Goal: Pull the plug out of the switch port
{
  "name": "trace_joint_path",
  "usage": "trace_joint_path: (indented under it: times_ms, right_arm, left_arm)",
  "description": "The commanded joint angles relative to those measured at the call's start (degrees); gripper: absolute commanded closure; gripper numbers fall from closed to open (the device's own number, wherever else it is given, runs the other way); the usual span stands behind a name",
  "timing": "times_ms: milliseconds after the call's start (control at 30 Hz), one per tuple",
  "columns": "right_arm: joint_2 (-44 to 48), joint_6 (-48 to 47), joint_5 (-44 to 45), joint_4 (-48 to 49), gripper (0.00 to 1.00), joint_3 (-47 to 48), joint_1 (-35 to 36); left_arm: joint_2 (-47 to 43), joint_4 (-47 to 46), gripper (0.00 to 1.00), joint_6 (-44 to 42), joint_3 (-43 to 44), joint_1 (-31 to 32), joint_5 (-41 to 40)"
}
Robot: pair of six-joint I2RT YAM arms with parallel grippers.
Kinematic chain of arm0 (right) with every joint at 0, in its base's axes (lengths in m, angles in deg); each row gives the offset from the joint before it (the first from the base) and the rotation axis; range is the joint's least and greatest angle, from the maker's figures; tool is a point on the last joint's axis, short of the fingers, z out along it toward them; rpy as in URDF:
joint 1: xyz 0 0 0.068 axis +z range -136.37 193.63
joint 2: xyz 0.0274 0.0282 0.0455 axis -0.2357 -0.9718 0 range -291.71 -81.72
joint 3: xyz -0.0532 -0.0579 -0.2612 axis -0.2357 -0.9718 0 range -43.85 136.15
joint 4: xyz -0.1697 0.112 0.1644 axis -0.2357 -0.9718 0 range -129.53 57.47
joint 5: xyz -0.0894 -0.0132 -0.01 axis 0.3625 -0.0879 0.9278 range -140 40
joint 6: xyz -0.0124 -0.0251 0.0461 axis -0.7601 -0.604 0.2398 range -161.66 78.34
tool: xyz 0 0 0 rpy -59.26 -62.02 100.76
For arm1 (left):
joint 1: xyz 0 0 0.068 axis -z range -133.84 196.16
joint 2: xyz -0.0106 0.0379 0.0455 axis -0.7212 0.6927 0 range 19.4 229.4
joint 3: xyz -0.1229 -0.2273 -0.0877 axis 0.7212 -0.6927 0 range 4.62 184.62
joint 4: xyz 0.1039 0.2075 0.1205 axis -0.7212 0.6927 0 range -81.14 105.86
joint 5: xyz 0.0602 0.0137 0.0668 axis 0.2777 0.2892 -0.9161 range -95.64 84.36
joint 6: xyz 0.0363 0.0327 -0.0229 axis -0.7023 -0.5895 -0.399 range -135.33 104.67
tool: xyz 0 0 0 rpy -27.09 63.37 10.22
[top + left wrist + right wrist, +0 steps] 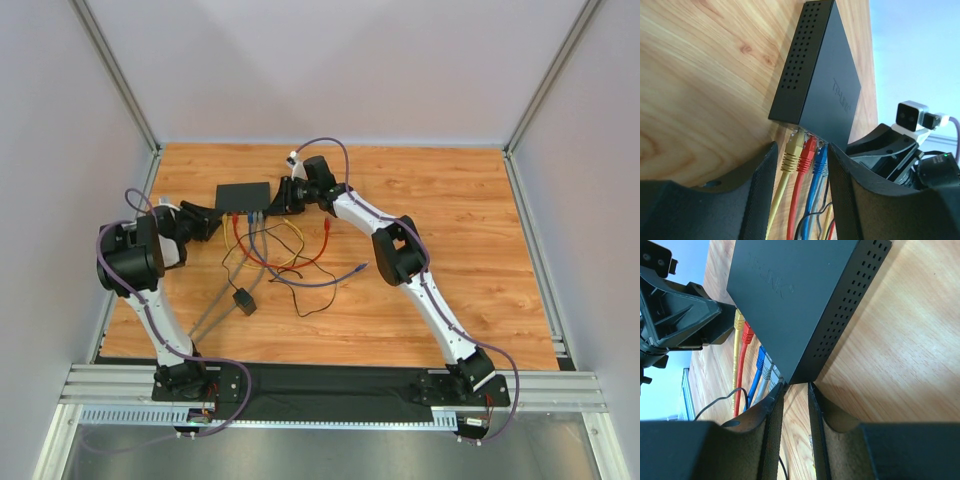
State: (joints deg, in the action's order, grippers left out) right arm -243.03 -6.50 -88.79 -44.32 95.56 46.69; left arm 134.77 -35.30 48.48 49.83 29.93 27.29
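Note:
The black switch (245,196) lies flat at the back of the table, its ports facing the near edge. Yellow (792,152), red (808,151), blue (820,159) and grey plugs sit in the ports. My left gripper (207,221) is at the switch's left front corner. In the left wrist view it (802,149) is open, its fingers (757,192) straddling the yellow, red and blue plugs without touching them. My right gripper (284,196) is at the switch's right end. It (795,390) stands narrowly open with only wood in the gap, its tips against the switch's (805,295) corner.
Loose yellow, red, blue and grey cables (285,262) curl on the wood in front of the switch. A small black adapter block (244,301) on a thin black wire lies nearer the front. Grey walls and metal frame posts close in the sides and back.

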Motion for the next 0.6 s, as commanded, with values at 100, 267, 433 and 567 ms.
trace_joint_path:
  times_ms: [100,267,433,567]
  right_arm:
    - [2.94,0.09,-0.06,-0.6,0.71,-0.81,-0.63]
    - [3.11,0.0,0.02,-0.51,0.71,-0.64,-0.63]
    - [3.03,0.09,0.2,-0.25,0.72,-0.55,-0.71]
    - [3.11,0.0,0.2,-0.07,0.72,-0.55,-0.89]
  left_arm:
    - [-1.29,6.19,0.51,-4.74,2.07,0.76,-1.2]
    - [-1.2,7.68,0.51,-4.66,2.42,0.85,-2.08]
    - [-0.59,6.72,0.54,-2.91,1.9,0.85,-2.69]
    - [0.82,5.49,0.58,-0.8,2.25,0.76,-2.16]
